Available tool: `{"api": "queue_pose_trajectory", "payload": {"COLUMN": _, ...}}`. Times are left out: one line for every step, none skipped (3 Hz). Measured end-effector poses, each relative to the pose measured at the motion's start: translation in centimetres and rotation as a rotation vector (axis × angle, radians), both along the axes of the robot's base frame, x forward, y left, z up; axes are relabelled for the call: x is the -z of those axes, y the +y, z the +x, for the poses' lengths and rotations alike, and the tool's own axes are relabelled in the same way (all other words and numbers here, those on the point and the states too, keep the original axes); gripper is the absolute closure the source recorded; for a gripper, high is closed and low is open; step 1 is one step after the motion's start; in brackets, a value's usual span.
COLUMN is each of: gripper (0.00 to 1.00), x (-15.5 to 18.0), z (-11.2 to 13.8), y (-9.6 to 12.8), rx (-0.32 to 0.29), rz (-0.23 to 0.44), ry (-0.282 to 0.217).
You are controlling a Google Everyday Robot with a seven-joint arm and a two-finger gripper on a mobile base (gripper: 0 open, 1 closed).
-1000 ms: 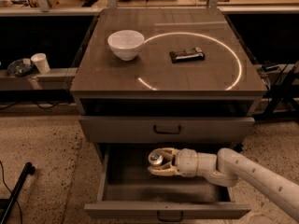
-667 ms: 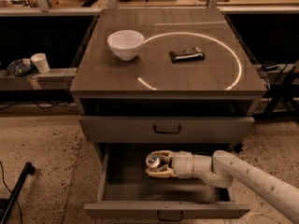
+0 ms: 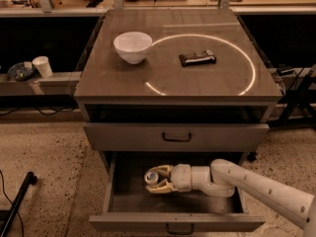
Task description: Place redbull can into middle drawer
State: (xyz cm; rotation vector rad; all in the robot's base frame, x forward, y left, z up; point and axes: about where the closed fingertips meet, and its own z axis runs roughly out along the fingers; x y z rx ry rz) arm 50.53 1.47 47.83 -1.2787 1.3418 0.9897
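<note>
Middle drawer is pulled fully out, so there is open room to come in from above. The upper drawer is closed and out of the way.

The arm reaches in from the right, low over the drawer floor. The gripper sits inside the drawer, left of centre.

The fingers are clamped around the redbull can, whose silver top is showing. I cannot tell whether the can's base touches the floor.

Judgement: this is the placement stage, and release is not yet done.

The white bowl and black packet lie untouched on the tabletop.
</note>
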Motion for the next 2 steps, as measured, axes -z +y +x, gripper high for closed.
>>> {"api": "queue_pose_trajectory", "payload": {"gripper": 0.73, "x": 1.3, "z": 0.1, "y": 0.3, "rx": 0.014, "rz": -0.021, "ry": 0.053}}
{"api": "queue_pose_trajectory", "payload": {"gripper": 0.50, "x": 2.6, "z": -0.3, "y": 0.9, "rx": 0.009, "rz": 0.022, "ry": 0.118}}
